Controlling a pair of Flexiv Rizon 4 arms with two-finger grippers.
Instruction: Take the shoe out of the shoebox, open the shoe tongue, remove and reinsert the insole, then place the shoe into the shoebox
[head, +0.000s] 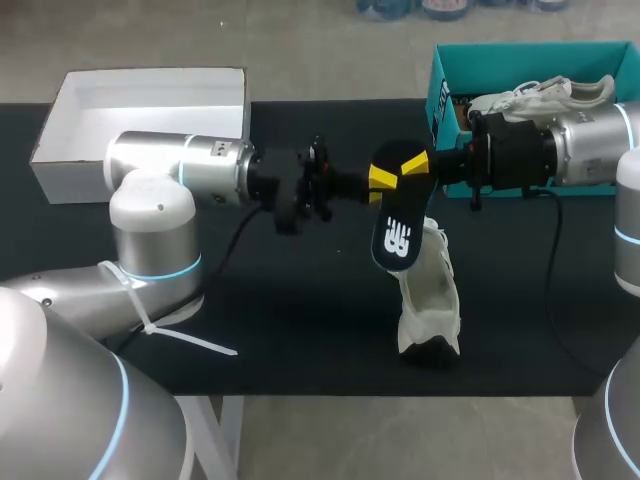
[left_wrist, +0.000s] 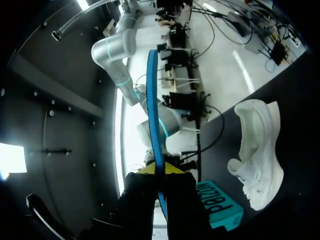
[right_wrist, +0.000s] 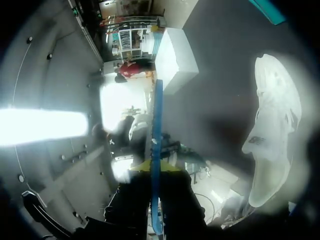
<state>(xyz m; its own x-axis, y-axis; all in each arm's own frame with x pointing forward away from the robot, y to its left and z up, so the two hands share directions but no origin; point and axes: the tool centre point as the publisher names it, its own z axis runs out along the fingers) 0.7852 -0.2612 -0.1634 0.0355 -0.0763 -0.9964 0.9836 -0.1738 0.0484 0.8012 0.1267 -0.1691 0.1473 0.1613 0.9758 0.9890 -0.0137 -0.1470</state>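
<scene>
A black insole (head: 398, 240) with a blue edge and a white logo hangs above the table's middle, held at its upper end by both grippers. My left gripper (head: 381, 180) comes in from the left and is shut on the insole. My right gripper (head: 416, 163) meets it from the right, also shut on the insole. In the left wrist view the insole's thin blue edge (left_wrist: 154, 110) runs out from between the fingers of the gripper (left_wrist: 160, 170). The right wrist view shows the same edge (right_wrist: 157, 125) in its gripper (right_wrist: 155, 167). The white shoe (head: 430, 300) lies on the black table below the insole.
The teal shoebox (head: 440, 90) stands at the back right, behind my right arm, with another white shoe (head: 545, 97) in it. A white box lid (head: 150, 100) lies open side up at the back left. The shoe (left_wrist: 257, 155) lies in front of the teal box (left_wrist: 222, 210).
</scene>
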